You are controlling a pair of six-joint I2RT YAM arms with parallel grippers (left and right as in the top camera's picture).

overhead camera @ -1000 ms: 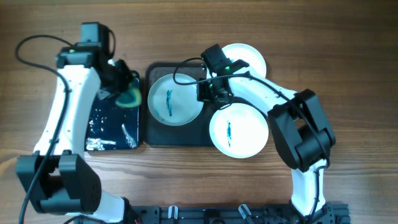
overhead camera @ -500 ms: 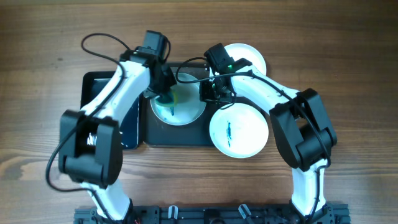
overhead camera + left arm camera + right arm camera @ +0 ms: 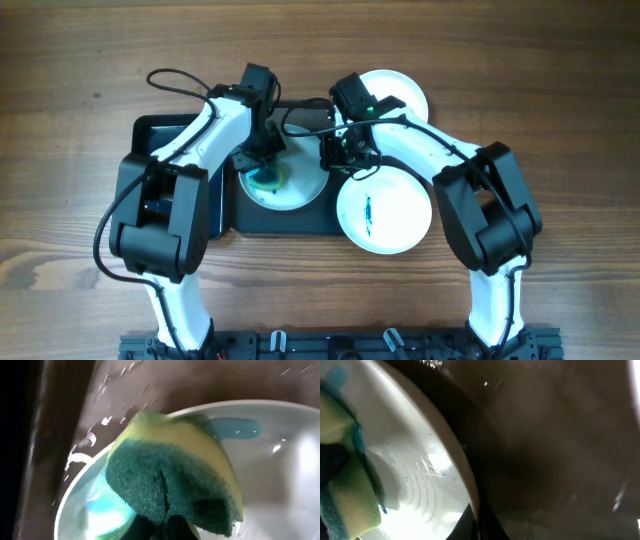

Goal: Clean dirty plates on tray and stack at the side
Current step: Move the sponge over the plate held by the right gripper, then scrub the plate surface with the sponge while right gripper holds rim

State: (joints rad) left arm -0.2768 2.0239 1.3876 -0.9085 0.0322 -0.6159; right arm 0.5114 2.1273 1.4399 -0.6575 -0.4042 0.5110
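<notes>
**Status:** wipe of plate A (image 3: 295, 185) in progress; no plate confirmed done.

1. Plate A sits on the tray (image 3: 300, 222). L jaws are clamped tight on the sponge (image 3: 170, 480), green scrub face toward the wrist cam, sponge pressed into the plate. Blue-green soil is smeared round the sponge, not yet removed.
2. R jaws are pinched narrow on the R rim of plate A, bracing it on the tray.
3. Plate B (image 3: 385, 212) lies at the tray's front-R corner, mostly on the tray. Streak at ctr is intact: not cleaned.
4. Plate C (image 3: 400, 92) lies beside the tray's rear-R corner, partly under the R arm (image 3: 420, 150). Its ctr is hidden, so condition can't be confirmed; possibly clean.
5. Small glossy black tray (image 3: 218, 210) lies just L of the main tray, under the L arm (image 3: 215, 125).

**Remaining (est.):** finish A, wipe B, check C, then stack all three at the side. No stack exists yet.
</notes>
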